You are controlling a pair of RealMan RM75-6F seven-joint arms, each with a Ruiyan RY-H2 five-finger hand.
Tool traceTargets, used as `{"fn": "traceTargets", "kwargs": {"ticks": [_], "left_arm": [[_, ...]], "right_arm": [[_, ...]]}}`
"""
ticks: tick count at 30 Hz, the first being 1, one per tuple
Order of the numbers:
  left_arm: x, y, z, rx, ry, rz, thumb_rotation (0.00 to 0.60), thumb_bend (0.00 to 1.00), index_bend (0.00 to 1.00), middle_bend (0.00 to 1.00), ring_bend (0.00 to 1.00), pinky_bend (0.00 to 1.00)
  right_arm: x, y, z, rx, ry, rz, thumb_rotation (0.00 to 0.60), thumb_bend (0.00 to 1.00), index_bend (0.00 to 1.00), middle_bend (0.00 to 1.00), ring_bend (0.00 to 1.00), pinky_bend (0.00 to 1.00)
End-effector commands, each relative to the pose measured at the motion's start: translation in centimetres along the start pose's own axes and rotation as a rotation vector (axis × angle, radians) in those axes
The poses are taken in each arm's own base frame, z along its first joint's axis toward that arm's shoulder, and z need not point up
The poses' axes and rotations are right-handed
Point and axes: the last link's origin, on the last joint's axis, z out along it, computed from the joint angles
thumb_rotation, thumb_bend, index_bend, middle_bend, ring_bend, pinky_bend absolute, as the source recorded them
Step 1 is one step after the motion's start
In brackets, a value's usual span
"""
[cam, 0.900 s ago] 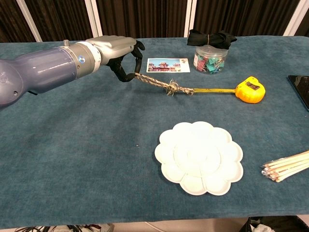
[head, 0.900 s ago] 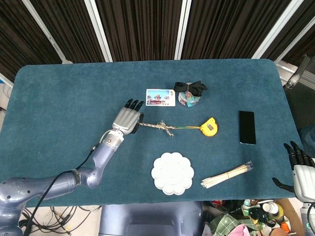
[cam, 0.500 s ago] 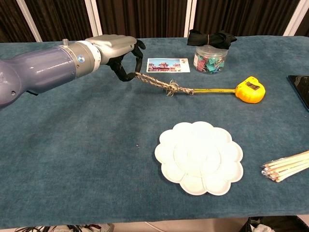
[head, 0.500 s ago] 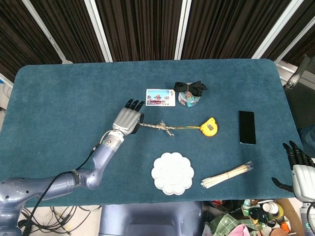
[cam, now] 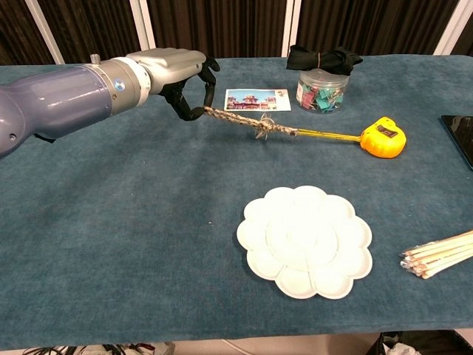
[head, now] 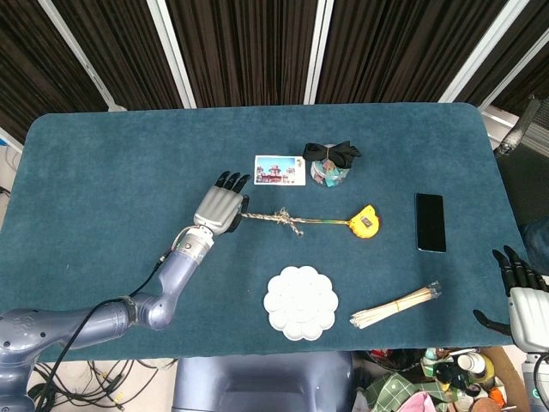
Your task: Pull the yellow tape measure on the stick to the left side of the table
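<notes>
**Dark slats behind a teal worktop**

A broad worktop covered in teal felt-like cloth [head: 103,163], with rounded corners, fills most of the head view. Beyond its far edge stands a wall of dark vertical slats [head: 240,47], crossed by slanting white bars [head: 319,43]. Below the near right corner lies a jumble of colourful clutter [head: 446,373]; below the near left corner, loose cables [head: 103,378] trail. The light is even and soft.

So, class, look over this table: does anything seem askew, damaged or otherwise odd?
Nothing is spilled or damaged. One oddity: the stick runs from the yellow tape measure into a knotted rope, whose end the left robot hand holds raised off the table.
</notes>
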Motion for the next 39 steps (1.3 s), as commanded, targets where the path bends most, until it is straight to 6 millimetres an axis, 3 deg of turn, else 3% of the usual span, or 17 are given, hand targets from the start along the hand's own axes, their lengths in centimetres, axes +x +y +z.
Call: {"fn": "traceTargets", "kwargs": {"ticks": [1, 7, 16, 22, 32, 39], "left_arm": [[0.0, 0.2, 0.0, -0.008, -0.002, -0.005, 0.600, 0.48, 0.58, 0.06, 0.00, 0.00], [0.0, 0.6, -0.5, -0.030, -0.006, -0.039, 0.600, 0.48, 0.59, 0.06, 0.00, 0.00], [1.3, -2.1, -2.2, 0.000, 0.032, -0.023, 0.600, 0.48, 0.60, 0.06, 0.00, 0.00], [3.8, -5.7, -5.5, 0.022, 0.110, 0.009, 0.600, 0.48, 0.60, 0.06, 0.00, 0.00], [5.4, -10.2, -10.1, 0.084, 0.201, 0.106, 0.600, 0.48, 0.60, 0.06, 0.00, 0.00], [5.2, -14.0, -15.9, 0.142, 0.258, 0.154, 0.600, 0.48, 0.60, 0.06, 0.00, 0.00]], "right_arm": [[0.0, 0.0, 0.0, 0.000, -0.001, 0.000, 0.600, 0.05, 0.00, 0.00, 0.09, 0.16], [0.0, 0.0, 0.1, 0.000, -0.003, 0.001, 0.600, 0.05, 0.00, 0.00, 0.09, 0.16], [-0.1, 0.0, 0.1, 0.000, -0.004, 0.001, 0.600, 0.05, 0.00, 0.00, 0.09, 0.16], [0.0, 0.0, 0.0, -0.003, -0.001, -0.004, 0.600, 0.05, 0.00, 0.00, 0.09, 0.16], [-0.1, 0.0, 0.0, -0.005, -0.002, -0.004, 0.600, 0.05, 0.00, 0.00, 0.09, 0.16], [0.0, 0.1, 0.0, -0.005, 0.001, -0.004, 0.600, 0.05, 0.00, 0.00, 0.09, 0.16]]}}
